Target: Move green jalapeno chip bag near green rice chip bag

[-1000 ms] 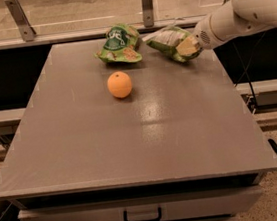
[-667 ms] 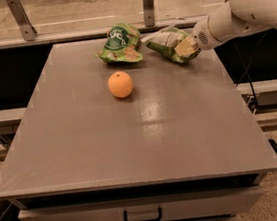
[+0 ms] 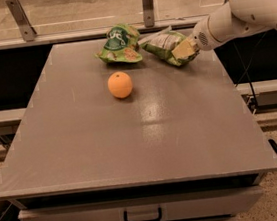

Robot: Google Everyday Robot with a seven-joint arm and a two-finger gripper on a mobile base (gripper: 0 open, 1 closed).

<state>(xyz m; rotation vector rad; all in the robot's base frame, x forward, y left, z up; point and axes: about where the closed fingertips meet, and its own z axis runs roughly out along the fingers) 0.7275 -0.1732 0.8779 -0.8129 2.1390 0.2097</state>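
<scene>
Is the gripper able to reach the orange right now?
Probably yes. The gripper sits at the right end of the green jalapeno chip bag, and only bare table lies between it and the orange.

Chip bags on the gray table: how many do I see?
2. The green rice chip bag lies near the far edge of the table; the green jalapeno chip bag lies just right of it, with the gripper at its right end. None seems hidden.

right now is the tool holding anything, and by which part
The tool seems to be letting go of the light-green chip bag at its right end, at the table's far right.
</scene>
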